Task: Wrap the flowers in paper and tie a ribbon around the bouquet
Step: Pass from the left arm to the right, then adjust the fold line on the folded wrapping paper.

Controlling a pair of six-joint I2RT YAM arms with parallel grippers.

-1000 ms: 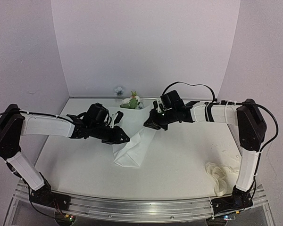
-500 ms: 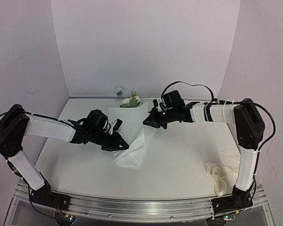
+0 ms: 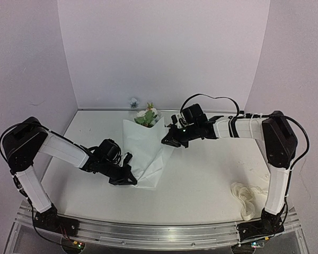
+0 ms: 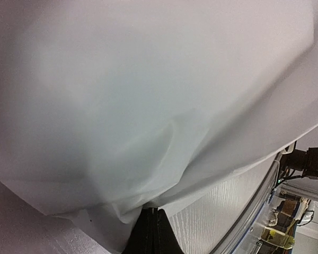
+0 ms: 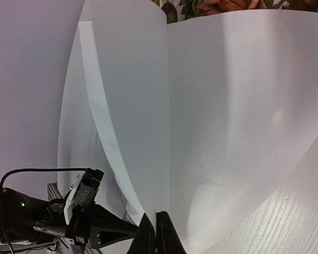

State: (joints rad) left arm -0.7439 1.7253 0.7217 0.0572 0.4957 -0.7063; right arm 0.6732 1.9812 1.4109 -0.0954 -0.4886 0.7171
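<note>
Left gripper (image 3: 131, 181), low on the white table (image 3: 201, 180), is closed tight, its two fingers pinching the near left corner of the paper (image 3: 143, 148). In the left wrist view the sheet (image 4: 148, 106) fills nearly the whole picture, and its creases run down to the joined fingertips of the gripper (image 4: 152, 222) at the bottom edge.

Right gripper (image 3: 166, 142), one of two in all, is likewise closed, gripping the paper's right edge about halfway along. In the right wrist view the paper (image 5: 228, 106) curves upward from that gripper (image 5: 152, 227) in two overlapping folds.

There is one sheet of paper. It lies between the two grippers and is folded into a rough cone that widens toward the back wall.

One bunch of flowers (image 3: 147, 116) sits at the far end of the paper, with pale and orange blooms and green leaves (image 5: 222, 5) showing above its top edge, beyond both grippers.

One ribbon (image 3: 244, 197) lies in a loose cream heap at the near right of the table, beside the right arm's base and well apart from both grippers.
</note>
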